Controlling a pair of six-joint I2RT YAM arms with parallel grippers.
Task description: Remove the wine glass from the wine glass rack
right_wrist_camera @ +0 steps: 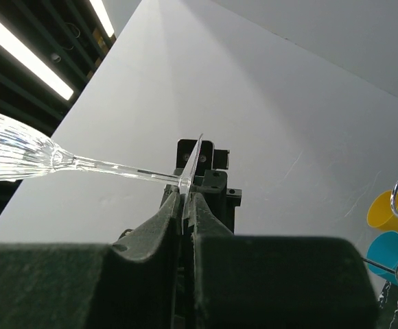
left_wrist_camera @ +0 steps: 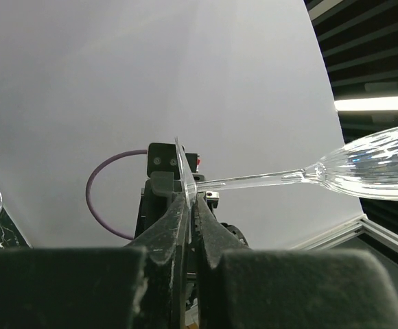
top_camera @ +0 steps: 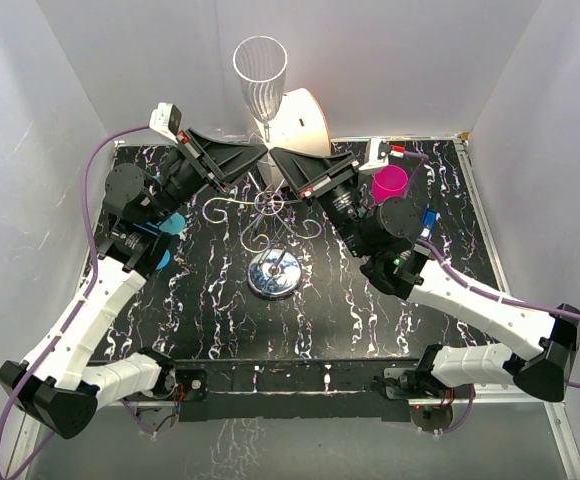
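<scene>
The glass (top_camera: 260,75) stands upright above the rack (top_camera: 270,212), clear of its scroll arms. Its long axis is vertical, with the open bowl (left_wrist_camera: 384,168) on top and the foot (left_wrist_camera: 183,171) at the bottom. It is at the far middle of the table (top_camera: 210,300), close to the back wall.

The left gripper (left_wrist_camera: 189,200) reaches in from the left and the right gripper (right_wrist_camera: 185,200) from the right. Each is pinched almost fully shut on the thin edge of the foot, tips nearly meeting. The stem (left_wrist_camera: 254,181) rises free of both.

The rack's curls lie just below the fingers, and its base (top_camera: 275,273) sits nearer. A white drum (top_camera: 308,120) stands just right of the stem, against the far wall. A pink cup (top_camera: 390,183) is beside the right arm and blue cups (top_camera: 170,225) beside the left. There is open room above the bowl.
</scene>
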